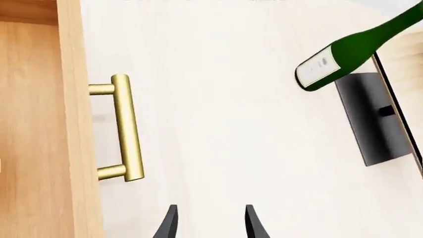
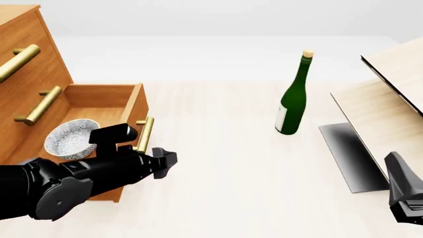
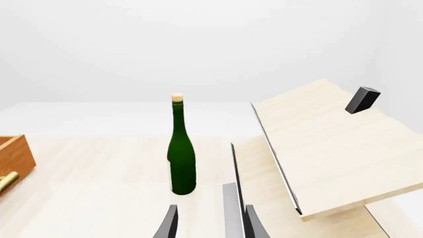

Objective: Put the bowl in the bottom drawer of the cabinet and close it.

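The small white speckled ceramic bowl already sits inside the open orange-brown wooden bottom drawer. The left gripper, jaws parted and empty, hovers beside the brass bar handle; next, push it shut.

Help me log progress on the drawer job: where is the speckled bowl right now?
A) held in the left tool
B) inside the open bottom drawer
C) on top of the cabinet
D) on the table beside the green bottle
B: in the front view the bowl sits inside the pulled-out bottom drawer, and the left tool is open and holds nothing.
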